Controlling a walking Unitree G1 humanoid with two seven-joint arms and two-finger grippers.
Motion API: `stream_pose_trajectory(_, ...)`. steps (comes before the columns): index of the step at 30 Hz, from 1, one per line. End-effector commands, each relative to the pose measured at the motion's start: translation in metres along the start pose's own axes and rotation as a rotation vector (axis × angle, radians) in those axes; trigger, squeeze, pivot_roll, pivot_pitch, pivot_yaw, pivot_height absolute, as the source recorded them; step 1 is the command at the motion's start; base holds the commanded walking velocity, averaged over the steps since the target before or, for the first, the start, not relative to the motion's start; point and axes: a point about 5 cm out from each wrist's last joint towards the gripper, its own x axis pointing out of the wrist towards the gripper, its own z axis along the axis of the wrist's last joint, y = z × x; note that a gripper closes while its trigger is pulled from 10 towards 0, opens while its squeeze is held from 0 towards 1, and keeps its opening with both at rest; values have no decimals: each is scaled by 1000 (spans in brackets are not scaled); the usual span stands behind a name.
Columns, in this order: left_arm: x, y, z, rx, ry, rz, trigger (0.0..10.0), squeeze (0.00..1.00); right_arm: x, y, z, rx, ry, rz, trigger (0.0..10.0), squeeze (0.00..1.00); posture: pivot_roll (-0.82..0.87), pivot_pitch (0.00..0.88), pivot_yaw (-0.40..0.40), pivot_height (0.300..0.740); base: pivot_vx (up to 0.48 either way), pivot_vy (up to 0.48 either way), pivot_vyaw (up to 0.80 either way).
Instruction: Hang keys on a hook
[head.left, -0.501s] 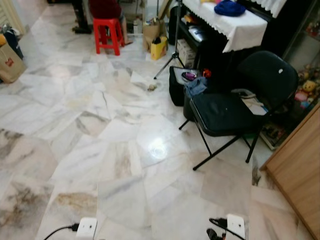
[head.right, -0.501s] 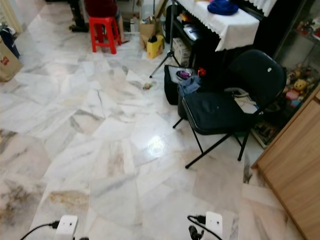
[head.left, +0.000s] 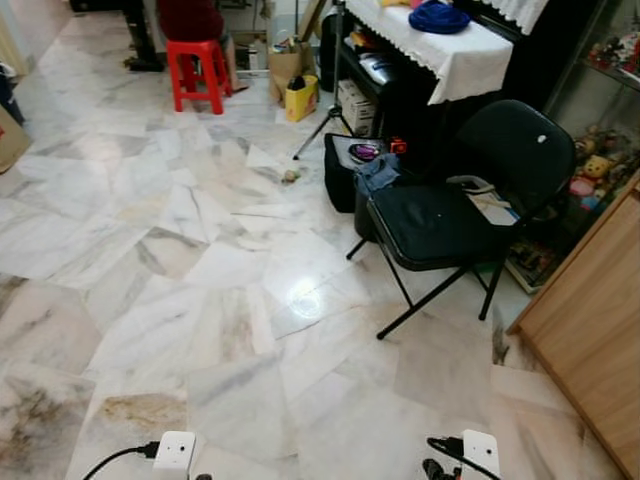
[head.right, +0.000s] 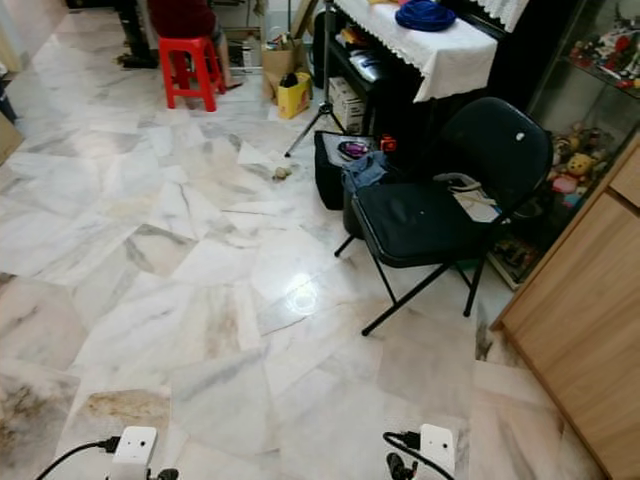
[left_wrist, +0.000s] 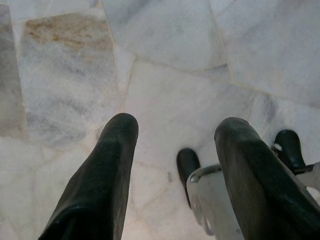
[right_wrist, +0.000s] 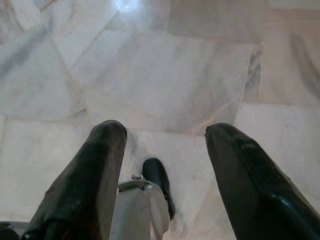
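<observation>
While both arms hang low over the marble floor, the left gripper and right gripper have their fingers spread and empty; keys and hook cannot be made out, so turn right on the spot near the black folding chair while scanning for them.

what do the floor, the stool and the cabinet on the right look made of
Floor: polished marble-like stone, veined and reflecting a light. Stool: red, probably moulded plastic, uniform glossy colour. Cabinet: light wood or wood-look laminate, visible grain.
</observation>
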Motion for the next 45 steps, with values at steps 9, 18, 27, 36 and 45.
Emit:
stream_pose_trajectory(9,-1,-3,-9,36,34,-7,10000,0,-1,7,-11,-14,31,10,10000,0,42,0,-51,740,0,172,-746)
stream_pose_trajectory(18,-2,-3,-11,29,37,-3,10000,0,-3,4,-19,-8,43,1,10000,0,41,0,-49,740,0,0,-747)
stream_pose_trajectory(27,-1,-3,-8,44,24,-8,10000,0,-3,6,-20,-4,45,-1,10000,0,41,0,-50,740,0,0,-746)
stream_pose_trajectory(36,-1,-4,-8,38,21,-15,10000,0,-6,1,-26,-1,58,-6,10000,0,42,0,-51,740,0,0,-746)
stream_pose_trajectory(45,-1,-6,-9,34,26,-28,10000,0,-5,3,-24,0,53,-9,10000,0,41,0,-53,740,0,0,-745)
